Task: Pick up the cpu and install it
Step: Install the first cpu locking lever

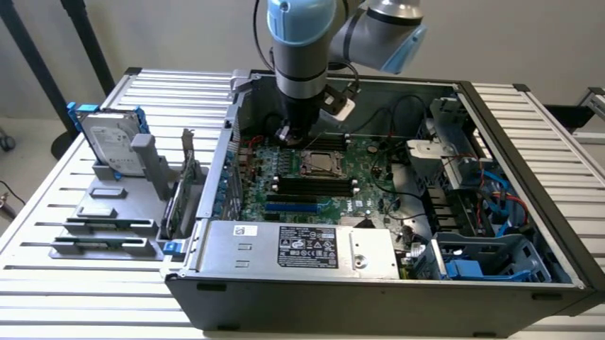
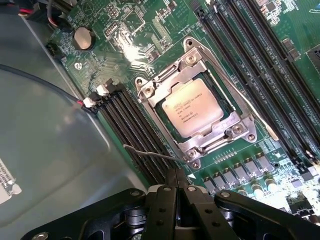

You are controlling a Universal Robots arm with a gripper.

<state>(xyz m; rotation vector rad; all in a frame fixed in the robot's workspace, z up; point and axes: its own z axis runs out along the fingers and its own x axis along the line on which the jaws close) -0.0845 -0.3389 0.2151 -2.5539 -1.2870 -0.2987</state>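
The cpu (image 2: pixel 192 107), a small square chip with a silver top, lies flat in its socket under the metal retention frame (image 2: pixel 150 87) on the green motherboard. In the exterior view the cpu (image 1: pixel 321 162) sits mid-board inside the open computer case. My gripper (image 2: pixel 176 184) is shut with nothing between its black fingers and hovers just beside the socket's corner, close to a thin wire lever (image 2: pixel 152 153). From the exterior view, the gripper (image 1: pixel 288 136) hangs over the board a little toward that view's left of the cpu.
Black memory slots (image 2: pixel 132 127) flank the socket. A hard drive with blue rails (image 1: pixel 109 142) stands on a grey holder (image 1: pixel 104 227) outside the case, next to an upright expansion card (image 1: pixel 186 177). The power supply (image 1: pixel 302 248), case walls (image 1: pixel 227 142) and drive cage (image 1: pixel 487 258) hem the board in.
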